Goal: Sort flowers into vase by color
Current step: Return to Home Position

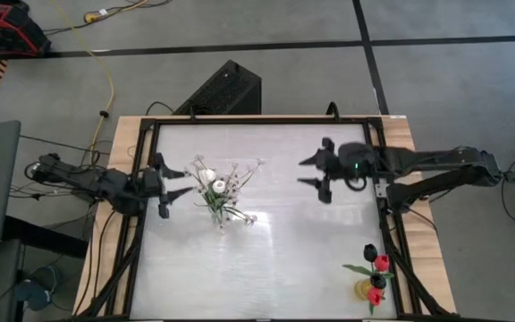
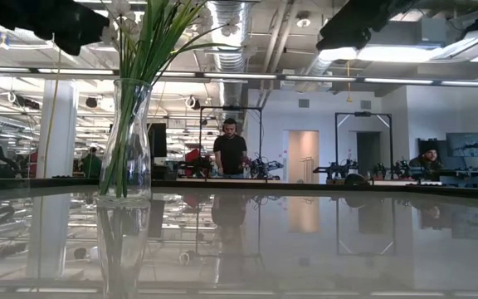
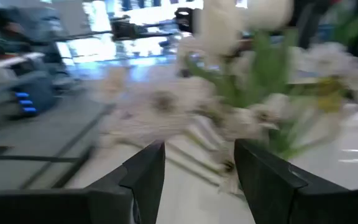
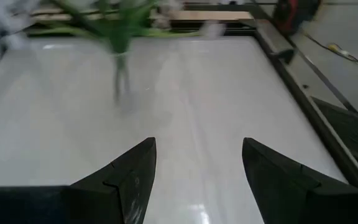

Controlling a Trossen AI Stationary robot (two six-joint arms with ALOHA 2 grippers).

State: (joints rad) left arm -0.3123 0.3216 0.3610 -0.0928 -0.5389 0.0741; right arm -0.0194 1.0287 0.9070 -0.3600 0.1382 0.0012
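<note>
A clear glass vase [image 2: 127, 141] stands on the table left of centre and holds white flowers [image 1: 219, 186] on green stems, their stems inside it. A second vase [image 1: 365, 288] near the table's right near corner holds red and near-black tulips [image 1: 378, 268]. My left gripper [image 1: 175, 190] is open, raised just left of the white bouquet, whose blossoms [image 3: 241, 106] fill its wrist view. My right gripper [image 1: 313, 172] is open, raised right of centre, facing the white-flower vase [image 4: 120, 68] from a distance. Neither holds anything.
A black frame [image 1: 141, 179] rims the white table top [image 1: 284, 241]. Bare surface lies between the two vases and along the near edge. Beyond the far edge, people stand in the room [image 2: 230, 149].
</note>
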